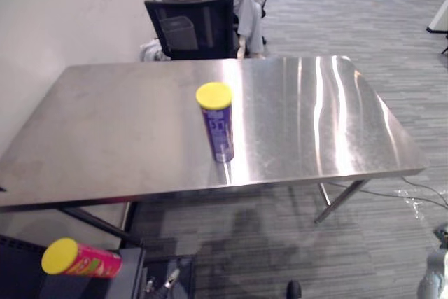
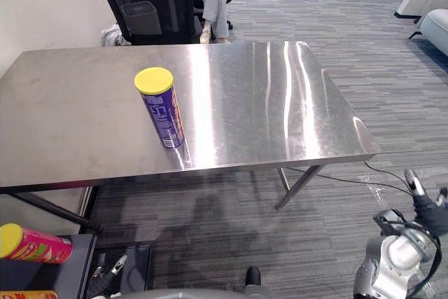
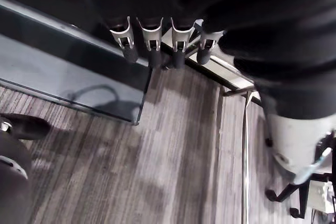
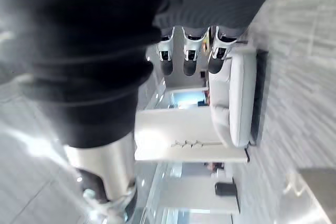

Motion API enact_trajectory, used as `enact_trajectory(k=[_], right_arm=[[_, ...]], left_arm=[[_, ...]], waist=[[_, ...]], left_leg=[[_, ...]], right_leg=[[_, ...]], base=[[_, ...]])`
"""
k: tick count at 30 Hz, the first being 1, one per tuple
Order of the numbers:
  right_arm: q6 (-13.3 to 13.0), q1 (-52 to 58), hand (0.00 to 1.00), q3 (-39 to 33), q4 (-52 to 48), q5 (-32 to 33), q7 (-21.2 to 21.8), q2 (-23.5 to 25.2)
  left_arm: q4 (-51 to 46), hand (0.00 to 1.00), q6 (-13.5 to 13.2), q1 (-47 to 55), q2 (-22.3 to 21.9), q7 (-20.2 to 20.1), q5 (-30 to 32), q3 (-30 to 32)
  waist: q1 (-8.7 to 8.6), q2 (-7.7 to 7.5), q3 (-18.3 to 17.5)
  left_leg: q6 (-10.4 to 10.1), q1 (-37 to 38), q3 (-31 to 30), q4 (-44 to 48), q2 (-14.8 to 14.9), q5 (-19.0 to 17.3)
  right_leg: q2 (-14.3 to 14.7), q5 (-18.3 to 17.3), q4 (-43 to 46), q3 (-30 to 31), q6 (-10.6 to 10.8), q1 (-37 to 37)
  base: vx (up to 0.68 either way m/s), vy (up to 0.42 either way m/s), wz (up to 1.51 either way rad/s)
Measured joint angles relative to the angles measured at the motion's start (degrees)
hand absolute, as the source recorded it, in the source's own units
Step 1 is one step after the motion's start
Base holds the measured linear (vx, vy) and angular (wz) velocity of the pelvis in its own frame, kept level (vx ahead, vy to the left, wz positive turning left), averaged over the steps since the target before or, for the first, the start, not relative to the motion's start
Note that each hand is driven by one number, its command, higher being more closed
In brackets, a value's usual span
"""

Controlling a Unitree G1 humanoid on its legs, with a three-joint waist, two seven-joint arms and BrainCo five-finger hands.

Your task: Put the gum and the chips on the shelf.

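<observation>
- Purple cylindrical can with a yellow lid [image 1: 218, 127]: stands upright on the steel bench [image 1: 105, 124], near the front edge and a little left of middle. Nothing touches it.
- Pink cylindrical can with a yellow lid [image 1: 87, 260]: lies on its side on the dark low shelf [image 1: 17, 264], at the robot's lower left and below the bench top. This one looks already placed.
- Left hand [image 3: 152, 38]: fingers relaxed and hanging, holding nothing. It is low over the carpet beside the shelf.
- Right hand [image 4: 189, 51]: fingers loose, also empty. It is low at the robot's right side, off the bench's front right corner.
- Both hands sit below the bench top and well apart from the purple can. The can is up and forward of them.
- Step in hand, as a judgement: fetch the purple can.
- To do it well:
  - Raise a hand above the bench edge first, then come in level from the front.
  - Wrap the fingers and thumb round the can's middle, not the lid.
  - The can is tall and narrow, so a push near the top would tip it. Close the hand only once the body is between thumb and fingers.
  - Lift straight up before swinging down-left to the shelf, and set it clear of the pink can.
</observation>
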Motion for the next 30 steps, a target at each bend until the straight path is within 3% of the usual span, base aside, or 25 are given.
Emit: enact_trajectory(k=[9,12,15,20,30], right_arm=[[4.0,-0.2,0.00,9.9,-13.3,-1.2,14.3,-5.6],[5.8,-0.9,0.00,15.7,-14.3,0.2,20.7,-7.8],[6.0,-3.1,0.00,18.9,-14.3,1.7,23.9,-9.6],[6.0,-8.2,0.00,25.6,-13.1,3.6,26.2,-11.8],[6.3,-12.2,0.00,32.8,-10.2,3.6,26.1,-11.9]], left_arm=[[-2.7,0.00,-1.2,-1.2,1.4,-3.0,0.1,-1.2],[-2.7,0.00,-1.7,-1.3,2.4,-4.2,0.0,-2.5],[-2.9,0.00,-2.0,-2.0,2.5,-4.8,-0.1,-4.7],[-5.0,0.00,-2.4,-2.8,2.8,-6.0,-0.3,-8.2],[-5.0,0.00,-2.3,-2.3,2.9,-5.9,-1.0,-10.7]], waist=[[-0.10,0.20,3.6],[0.00,0.12,4.5],[-0.02,0.34,6.1],[0.29,0.62,8.4],[1.89,1.31,9.3]], left_leg=[[0.3,-2.7,-1.6,1.7,-0.4,0.2],[0.3,-3.0,-2.0,2.4,-0.5,0.2],[0.3,-4.4,-3.7,4.4,-0.9,0.2],[1.2,-5.6,-5.2,7.8,-0.9,-0.4],[1.6,-6.3,-9.3,8.8,-1.9,-0.4]], right_leg=[[-0.5,0.1,1.8,-0.3,0.0,-2.2],[-0.8,0.1,2.0,-0.7,0.0,-2.2],[-1.3,-0.1,3.3,-1.8,-0.2,-2.4],[-1.8,-2.0,8.1,-2.5,-0.4,-3.7],[-3.6,-3.8,11.6,-6.1,-0.6,-2.7]], base=[[-0.02,-0.001,0.02],[-0.02,0.006,0.06],[-0.04,0.018,0.19],[-0.07,0.013,0.12],[-0.08,-0.001,0.21]])
